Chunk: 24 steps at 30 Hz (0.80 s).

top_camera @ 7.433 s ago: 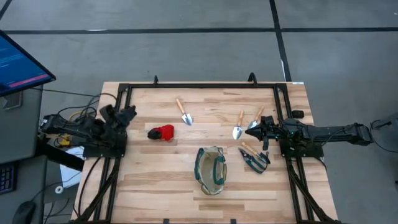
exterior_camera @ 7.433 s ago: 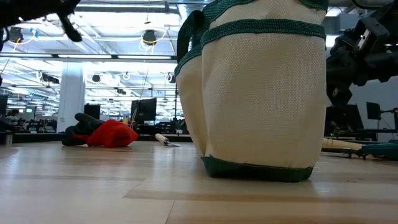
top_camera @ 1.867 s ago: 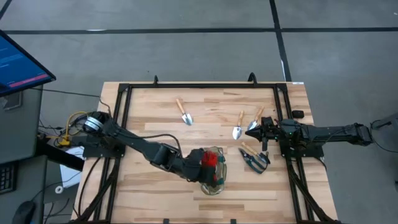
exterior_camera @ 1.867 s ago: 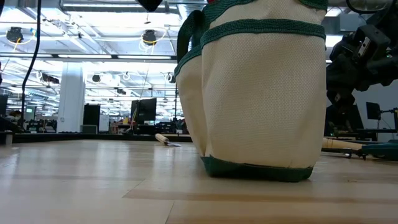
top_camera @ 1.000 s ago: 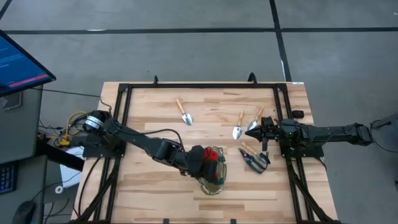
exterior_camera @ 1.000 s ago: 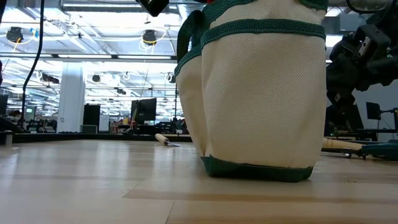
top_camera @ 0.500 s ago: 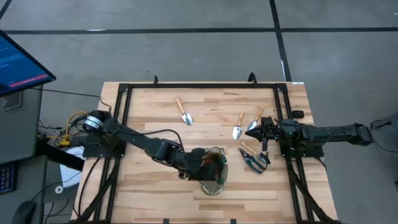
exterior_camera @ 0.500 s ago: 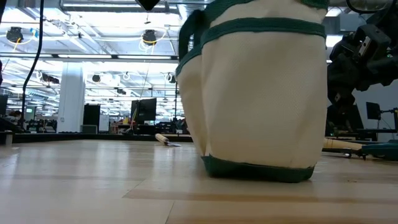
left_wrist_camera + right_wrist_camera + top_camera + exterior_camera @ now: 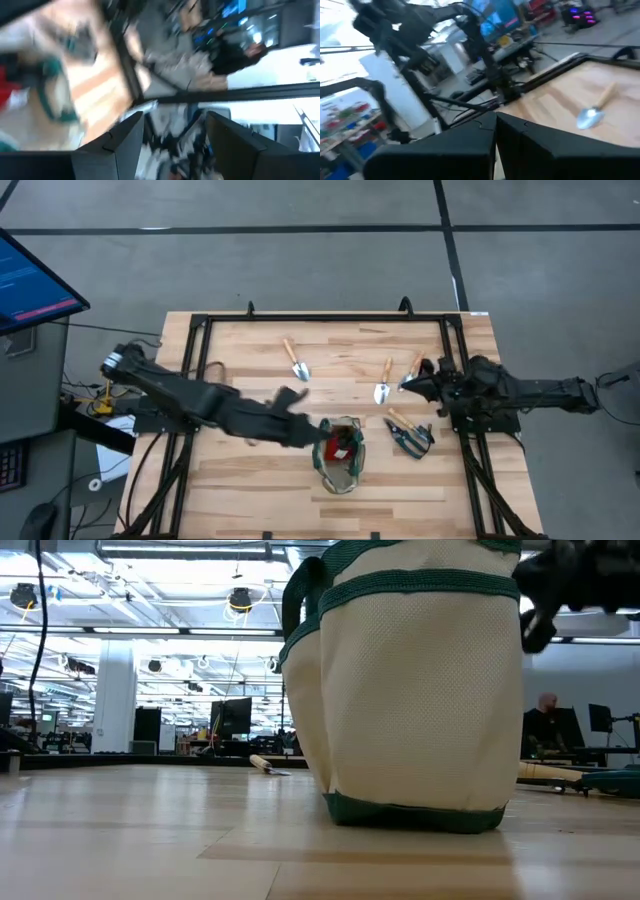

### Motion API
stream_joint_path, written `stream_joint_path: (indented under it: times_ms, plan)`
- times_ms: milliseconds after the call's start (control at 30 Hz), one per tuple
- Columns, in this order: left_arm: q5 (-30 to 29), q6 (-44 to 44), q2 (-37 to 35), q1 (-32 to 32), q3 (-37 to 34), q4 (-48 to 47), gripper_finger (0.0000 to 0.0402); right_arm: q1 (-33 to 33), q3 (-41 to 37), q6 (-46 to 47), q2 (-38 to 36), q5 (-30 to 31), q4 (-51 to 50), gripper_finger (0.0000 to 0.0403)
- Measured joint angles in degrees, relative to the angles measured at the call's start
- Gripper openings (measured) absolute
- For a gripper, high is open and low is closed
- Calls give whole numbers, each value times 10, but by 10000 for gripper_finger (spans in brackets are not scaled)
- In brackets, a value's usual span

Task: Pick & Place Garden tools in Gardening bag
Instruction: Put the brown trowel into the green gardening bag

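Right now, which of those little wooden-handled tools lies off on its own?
The trowel near the table's far middle; the other two lie side by side nearer the right gripper.

The gardening bag is cut off at twelve o'clock in the low view; the left wrist view is motion-blurred.

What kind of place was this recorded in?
Probably a large open robotics lab or workshop: a pale wooden worktable in a black metal frame on grey concrete floor, rows of ceiling lights, and monitor-topped workstations behind.

A pale wooden table stands on grey floor, beneath bright ceiling lights
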Motion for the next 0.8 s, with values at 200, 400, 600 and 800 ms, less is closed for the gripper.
stream_joint_path:
  times_ms: [200,400,600,800]
  plan:
    - [-160,150,-60,-63,0,0,214,-1,181,17,120,134,-317,0]
    - [-239,212,-77,-101,0,0,214,-1,336,118,305,266,-585,0]
    - [-240,215,-71,-105,0,-1,214,-27,382,147,447,278,-641,44]
    - [-238,214,-69,-130,0,0,214,-86,383,192,563,241,-639,153]
